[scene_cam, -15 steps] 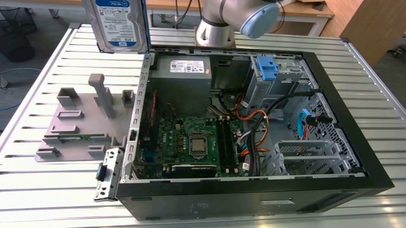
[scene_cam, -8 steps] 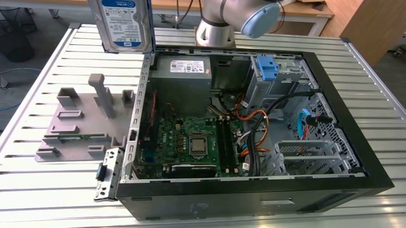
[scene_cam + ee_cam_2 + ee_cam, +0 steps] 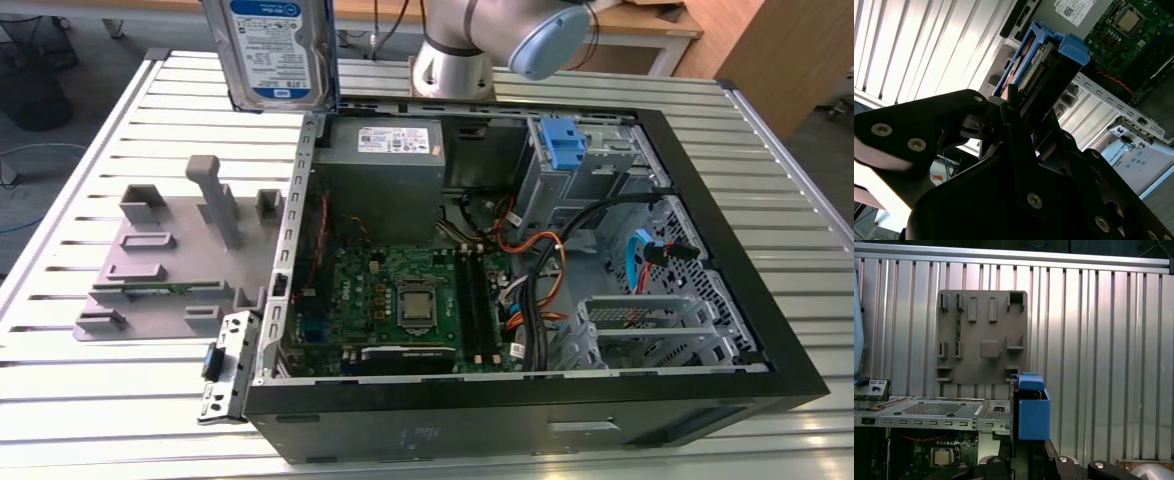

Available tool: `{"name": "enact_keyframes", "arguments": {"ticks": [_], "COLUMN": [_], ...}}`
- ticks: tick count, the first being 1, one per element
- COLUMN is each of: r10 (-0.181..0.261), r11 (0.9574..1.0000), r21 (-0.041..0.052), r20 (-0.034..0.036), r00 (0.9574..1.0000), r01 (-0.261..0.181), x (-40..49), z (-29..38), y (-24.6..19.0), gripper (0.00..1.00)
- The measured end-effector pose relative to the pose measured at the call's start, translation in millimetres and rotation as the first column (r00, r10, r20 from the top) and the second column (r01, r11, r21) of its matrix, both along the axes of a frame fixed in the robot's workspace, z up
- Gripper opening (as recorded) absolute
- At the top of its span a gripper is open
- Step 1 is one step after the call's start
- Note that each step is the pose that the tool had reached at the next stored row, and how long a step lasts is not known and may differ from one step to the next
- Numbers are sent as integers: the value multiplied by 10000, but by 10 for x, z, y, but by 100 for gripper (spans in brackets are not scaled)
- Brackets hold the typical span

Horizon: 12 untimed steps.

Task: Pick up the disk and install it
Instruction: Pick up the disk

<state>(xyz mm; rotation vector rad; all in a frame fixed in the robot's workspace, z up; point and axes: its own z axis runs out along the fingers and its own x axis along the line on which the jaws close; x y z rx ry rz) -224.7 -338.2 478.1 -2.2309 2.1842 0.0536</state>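
Note:
The disk [image 3: 280,50] hangs upright high over the slatted table, its white-and-blue label facing the exterior camera, above the open computer case's far corner on the exterior view's left. In the second wrist view the disk [image 3: 1041,62] sits in its blue bracket, its upper end clamped between my black fingers [image 3: 1013,107]. In the first wrist view the disk [image 3: 1031,410] is seen edge-on in my gripper [image 3: 1024,457]. The gripper is shut on the disk.
The open computer case [image 3: 787,330] lies on its side with the motherboard [image 3: 400,300], a grey power supply [image 3: 380,165], cables and a drive cage with a blue latch [image 3: 567,145]. A grey fixture plate [image 3: 160,260] with upright posts lies at the exterior view's left.

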Motion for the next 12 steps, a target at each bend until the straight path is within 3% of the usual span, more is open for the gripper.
{"name": "enact_keyframes", "arguments": {"ticks": [12], "r10": [0], "r11": [10000], "r21": [0], "r20": [-19], "r00": [10000], "r01": [0], "x": [188], "z": [0], "y": [-1], "gripper": [35]}}
